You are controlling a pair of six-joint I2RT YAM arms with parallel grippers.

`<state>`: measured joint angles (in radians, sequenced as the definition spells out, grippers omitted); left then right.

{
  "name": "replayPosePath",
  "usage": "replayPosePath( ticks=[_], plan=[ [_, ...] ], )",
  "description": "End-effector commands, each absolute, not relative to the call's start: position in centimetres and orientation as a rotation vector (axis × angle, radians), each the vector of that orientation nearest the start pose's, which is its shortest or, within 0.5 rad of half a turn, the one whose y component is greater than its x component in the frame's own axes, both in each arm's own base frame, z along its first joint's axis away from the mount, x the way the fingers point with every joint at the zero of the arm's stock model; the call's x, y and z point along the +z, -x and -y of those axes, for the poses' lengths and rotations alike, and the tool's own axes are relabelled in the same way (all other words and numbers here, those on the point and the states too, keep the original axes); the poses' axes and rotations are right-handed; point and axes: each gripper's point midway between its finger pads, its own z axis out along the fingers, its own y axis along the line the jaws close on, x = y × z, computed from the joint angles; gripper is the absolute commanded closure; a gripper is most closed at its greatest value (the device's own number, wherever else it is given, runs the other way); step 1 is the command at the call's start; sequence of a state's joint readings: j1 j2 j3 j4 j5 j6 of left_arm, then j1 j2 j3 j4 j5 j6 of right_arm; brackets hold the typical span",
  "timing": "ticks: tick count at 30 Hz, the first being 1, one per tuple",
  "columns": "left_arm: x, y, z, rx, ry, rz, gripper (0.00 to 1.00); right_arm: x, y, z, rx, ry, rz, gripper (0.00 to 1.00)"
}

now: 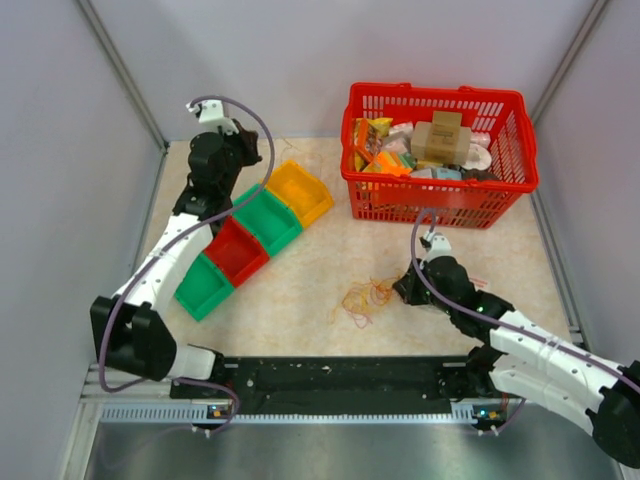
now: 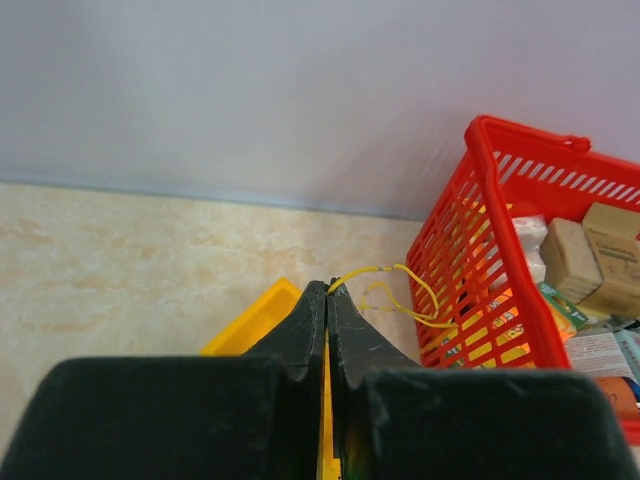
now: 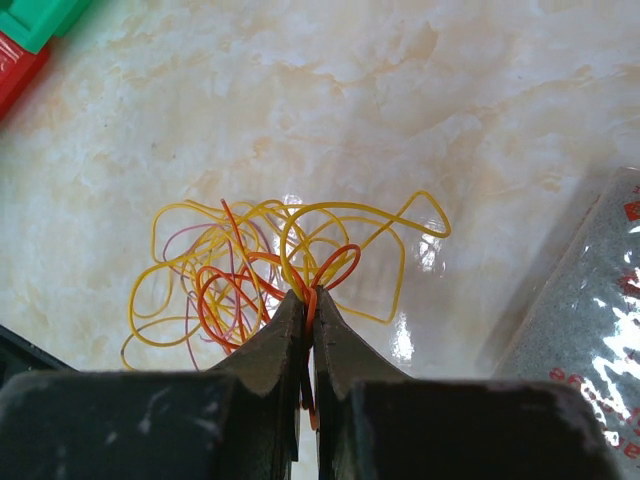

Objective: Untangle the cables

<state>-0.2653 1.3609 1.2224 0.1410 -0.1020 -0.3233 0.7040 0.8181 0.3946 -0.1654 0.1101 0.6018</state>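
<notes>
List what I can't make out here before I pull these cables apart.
- Top view: the cables are too thin to tell which loops cross.
- Right wrist view: the right gripper hides how much orange cable it pinches.
- Left wrist view: the left gripper hides the yellow cable below its tips; the right edge cuts off the basket.
- Right wrist view: the edge cuts off a plastic bag.

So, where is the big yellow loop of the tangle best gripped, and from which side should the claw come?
Probably at its pointed corner, at the right in the right wrist view. There the yellow loop lies over bare table as one strand, clear of the other cables, so a claw from above could close on it alone.
</notes>
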Motion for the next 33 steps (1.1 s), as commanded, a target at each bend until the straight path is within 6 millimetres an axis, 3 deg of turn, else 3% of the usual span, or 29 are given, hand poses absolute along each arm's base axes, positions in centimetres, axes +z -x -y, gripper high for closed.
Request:
replayPosePath(
  ticks=[1, 6, 15, 25, 30, 33],
  plan=[
    [37.5, -46.4, 12.4, -0.455, 0.109, -1.494, 1.0, 12.4, -21.9, -18.4, 0.646, 0.031, -2.137, 1.0],
    [34.2, -47.7, 11.7, -0.401, 0.123, -1.56, 1.0, 12.6, -21.9, -18.5, 0.651, 0.035, -2.137, 1.0],
    [27.4, -47.4, 11.2, -0.387, 0.204, -1.688, 1.0, 12.4, -21.8, -18.9, 0.663, 0.045, -2.157, 1.0],
    [21.4, -50.0, 12.9, -0.433, 0.251, -1.874, 1.0, 12.6, -21.8, -19.1, 0.671, 0.048, -2.156, 1.0],
    [18.6, -51.0, 12.0, -0.383, 0.317, -1.945, 1.0, 12.5, -21.7, -19.1, 0.677, 0.053, -2.159, 1.0],
    [18.0, -51.5, 11.1, -0.34, 0.35, -1.983, 1.0, 12.4, -21.6, -19.1, 0.676, 0.053, -2.162, 1.0]
  ],
)
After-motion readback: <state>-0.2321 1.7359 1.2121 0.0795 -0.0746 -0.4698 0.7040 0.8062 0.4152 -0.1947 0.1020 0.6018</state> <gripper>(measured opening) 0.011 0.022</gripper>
